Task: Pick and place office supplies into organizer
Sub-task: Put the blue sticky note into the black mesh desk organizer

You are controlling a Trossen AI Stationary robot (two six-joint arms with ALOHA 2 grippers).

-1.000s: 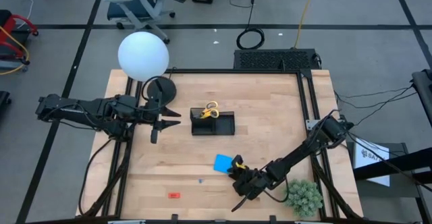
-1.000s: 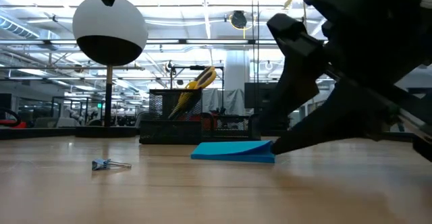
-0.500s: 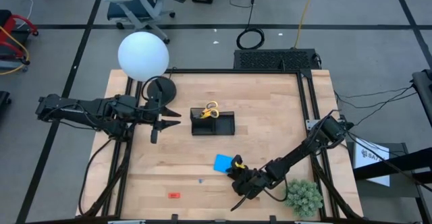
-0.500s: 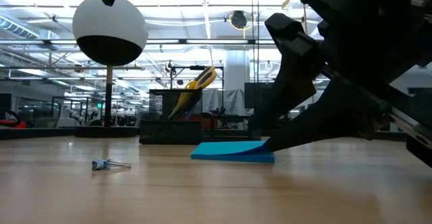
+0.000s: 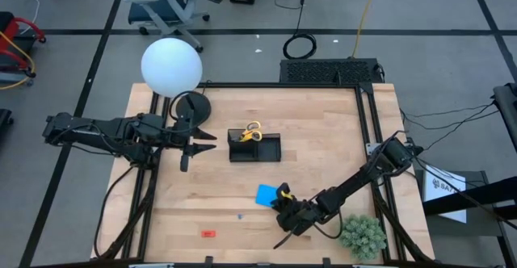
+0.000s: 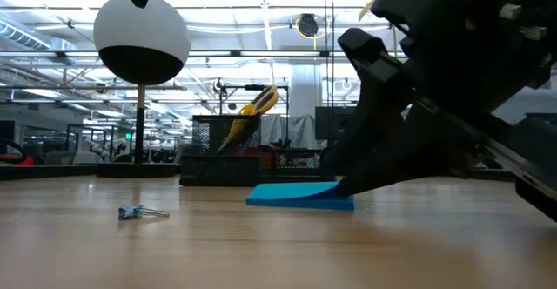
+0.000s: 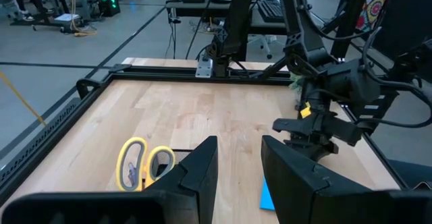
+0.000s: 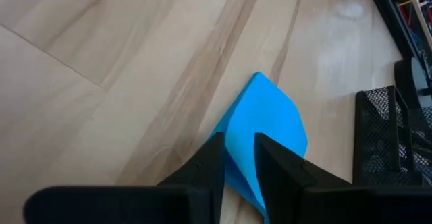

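Observation:
The bright blue pad (image 5: 266,194) lies flat on the wood near the table's front middle, with my right gripper (image 5: 279,197) closing on its right-hand corner. The black organizer (image 5: 254,148) stands at the table's middle, and the yellow-handled scissors (image 5: 252,132) stick up out of its left compartment. A small red piece (image 5: 208,233) and a tiny metal clip (image 6: 139,211) lie on the wood near the front left. My left gripper (image 5: 202,143) hovers open left of the organizer, holding nothing. My right gripper is closing on the blue pad's corner (image 8: 240,155) with its two fingers (image 8: 210,162). It comes slanting down from the table's near right side. The pad rests on the table, and the edge at the gripper is raised slightly.
A lamp with a white globe (image 5: 171,66) and a round black base (image 5: 192,106) stands at the far left. A green plant ball (image 5: 362,236) sits at the near right corner beside my right arm. Bare wood lies between the pad and the organizer.
My right gripper's fingers have edged in a little over the blue pad's right-hand corner. The pad has stayed on the table.

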